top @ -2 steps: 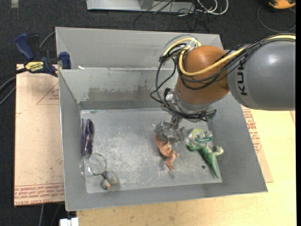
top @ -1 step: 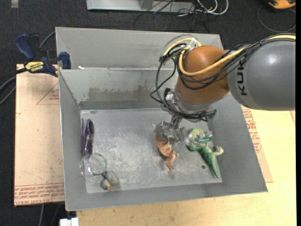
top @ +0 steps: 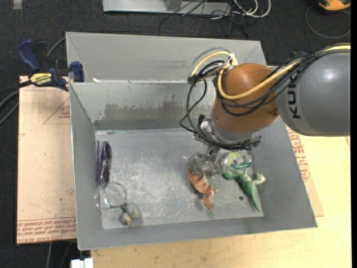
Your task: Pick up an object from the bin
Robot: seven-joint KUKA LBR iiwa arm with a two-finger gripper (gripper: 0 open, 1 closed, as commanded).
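Observation:
My gripper hangs low in the right half of the bin, under the orange wrist cover. Just below it lies a small brown toy animal on the bin floor. A green toy dinosaur lies to its right, with a green and white ring-shaped piece at its upper end, close beside the gripper. Whether anything sits between the fingers cannot be made out.
Along the left wall lies a pair of purple sunglasses. Below it are a clear round glass or lens and a small grey pebble-like piece. The arm and its cables enter from the right above the bin.

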